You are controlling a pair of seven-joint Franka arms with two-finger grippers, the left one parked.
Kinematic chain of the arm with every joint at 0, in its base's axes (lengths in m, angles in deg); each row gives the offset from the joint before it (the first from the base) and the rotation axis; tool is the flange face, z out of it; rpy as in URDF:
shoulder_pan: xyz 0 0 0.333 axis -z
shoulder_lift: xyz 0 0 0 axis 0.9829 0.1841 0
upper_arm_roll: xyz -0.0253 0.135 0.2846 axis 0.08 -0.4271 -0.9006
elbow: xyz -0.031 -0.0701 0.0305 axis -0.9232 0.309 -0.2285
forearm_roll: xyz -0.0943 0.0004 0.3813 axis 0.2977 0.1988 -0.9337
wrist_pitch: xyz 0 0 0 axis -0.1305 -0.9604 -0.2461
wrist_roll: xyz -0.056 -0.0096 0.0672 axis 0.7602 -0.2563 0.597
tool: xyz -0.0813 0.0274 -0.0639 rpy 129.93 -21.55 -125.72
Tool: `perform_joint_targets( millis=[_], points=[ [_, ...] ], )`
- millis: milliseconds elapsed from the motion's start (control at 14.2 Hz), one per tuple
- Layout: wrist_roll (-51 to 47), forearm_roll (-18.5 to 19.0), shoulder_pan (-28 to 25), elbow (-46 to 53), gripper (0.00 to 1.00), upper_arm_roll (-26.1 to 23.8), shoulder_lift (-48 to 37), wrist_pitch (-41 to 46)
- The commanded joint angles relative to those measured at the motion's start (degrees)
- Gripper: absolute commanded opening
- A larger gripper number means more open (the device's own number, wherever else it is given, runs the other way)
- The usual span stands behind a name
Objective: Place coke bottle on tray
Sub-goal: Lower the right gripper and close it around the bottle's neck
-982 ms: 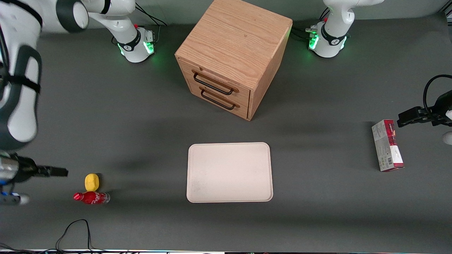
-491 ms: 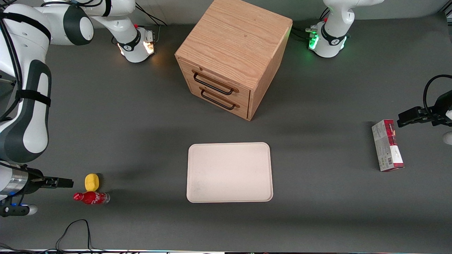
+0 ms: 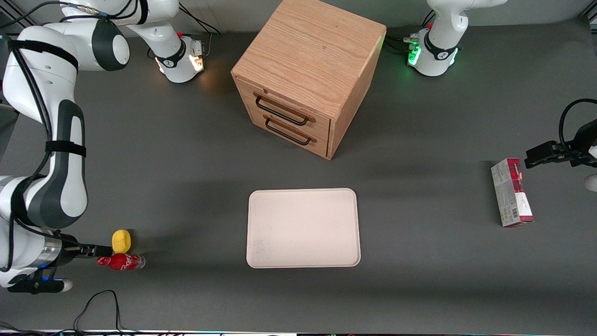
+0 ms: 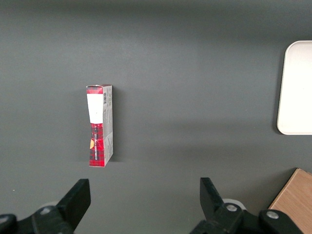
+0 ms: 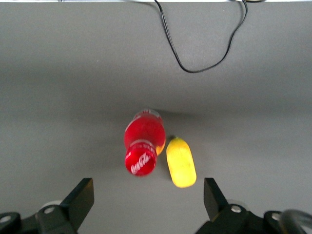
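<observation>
Cable (image 3: 95, 305): a black loop on the grey table (image 3: 186, 186), nearer the front camera than everything else, at the working arm's end.
Coke bottle (image 3: 120, 261): stands upright on the table, red cap at the top, clear base at the bottom. Red body, white script on the label; the right wrist view looks onto its cap (image 5: 140, 162).
Gripper (image 3: 95, 251): well above the table, just beside the bottle's cap end, pointing along the bottle's length; its fingers (image 5: 79, 200) stand wide apart, with nothing between them.
Yellow lemon-like object (image 3: 121, 241): just beside the bottle, slightly farther from the front camera.
Tray (image 3: 303, 227): cream, rounded corners, low rim, flat on mid-table, well apart from the bottle.
Carton (image 3: 511, 192): red and white, lying at the parked arm's end.
Drawer cabinet (image 3: 305, 74): wooden, two black handles, farther from the front camera than the tray.
</observation>
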Motion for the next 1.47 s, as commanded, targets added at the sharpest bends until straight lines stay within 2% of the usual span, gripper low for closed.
perform_joint_targets(
  millis=[0,281,561,632,702,912,982,1404],
  points=[
    [0.9,0.2,-0.1,1.9,0.99,-0.2,2.2,-2.0],
    [0.8,0.2,-0.1,1.9,0.99,-1.2,3.6,-4.8],
    [0.8,0.2,-0.1,1.9,0.93,-1.2,3.6,-4.7],
    [0.8,0.2,-0.1,1.9,0.89,-1.2,3.6,-4.7],
    [0.8,0.2,-0.1,1.9,0.76,-1.3,3.6,-4.6],
    [0.8,0.2,0.0,1.9,0.15,-1.3,3.5,-4.0],
    [0.8,0.1,0.1,1.9,0.0,-1.3,3.3,-3.1],
    [-0.1,-1.8,0.3,2.0,0.0,-1.2,0.9,2.5]
  ],
)
